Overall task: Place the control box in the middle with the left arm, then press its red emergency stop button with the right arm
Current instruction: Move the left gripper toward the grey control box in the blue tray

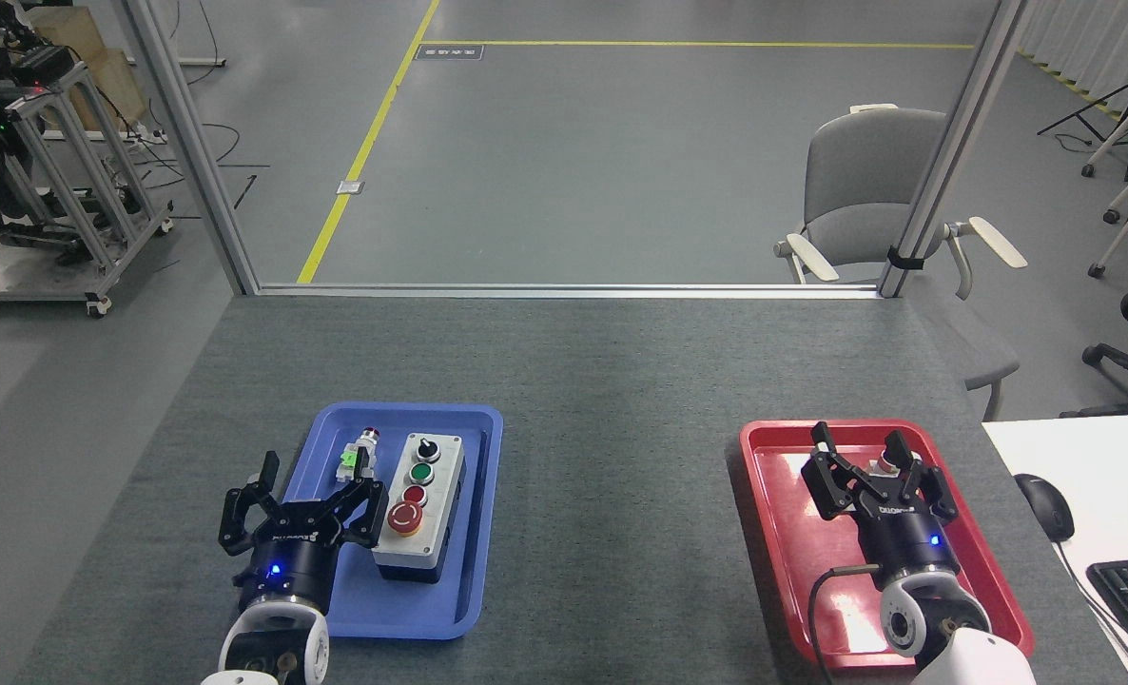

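Control box [419,509] lies just right of our open left end effector [302,509], long axis near-to-far; our right end effector [876,464], also open, is well apart.

Left gripper [302,495]: black, clawed fingers, white lettering across the body, one blue light lit, mounted on a rounded white wrist with dark circular joint face. Right gripper [876,463]: same black clawed build, white lettering, blue light, white wrist; a black cable [826,595] loops beside the wrist.
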`<act>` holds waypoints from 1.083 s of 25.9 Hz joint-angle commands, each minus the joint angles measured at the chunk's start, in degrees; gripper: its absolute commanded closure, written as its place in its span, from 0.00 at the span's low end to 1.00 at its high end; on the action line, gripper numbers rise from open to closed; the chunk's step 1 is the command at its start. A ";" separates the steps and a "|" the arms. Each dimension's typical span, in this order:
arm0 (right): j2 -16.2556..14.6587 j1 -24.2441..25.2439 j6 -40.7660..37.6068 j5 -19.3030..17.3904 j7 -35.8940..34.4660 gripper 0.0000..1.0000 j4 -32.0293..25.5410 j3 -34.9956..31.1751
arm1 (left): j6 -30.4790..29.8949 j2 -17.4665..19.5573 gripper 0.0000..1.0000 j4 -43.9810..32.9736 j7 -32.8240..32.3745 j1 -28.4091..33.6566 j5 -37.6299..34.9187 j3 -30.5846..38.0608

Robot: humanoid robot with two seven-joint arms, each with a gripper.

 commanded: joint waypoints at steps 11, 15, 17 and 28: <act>-0.08 -0.08 -0.04 0.04 0.02 0.00 0.00 0.00 | -2.89 0.28 0.00 -0.68 -3.55 -0.04 -0.02 0.04; -0.08 -0.08 -0.04 -0.05 0.02 0.00 0.00 0.00 | -2.89 0.20 0.00 -0.76 -3.47 -0.04 -0.11 -0.23; -0.17 -0.08 0.05 0.04 0.02 0.00 0.00 0.09 | -2.98 0.20 0.00 -0.85 -3.47 -0.04 -0.02 -0.23; -0.43 0.01 -0.04 0.04 0.02 0.00 0.00 0.09 | -4.82 0.28 0.00 -1.12 -3.47 -0.04 0.06 -0.23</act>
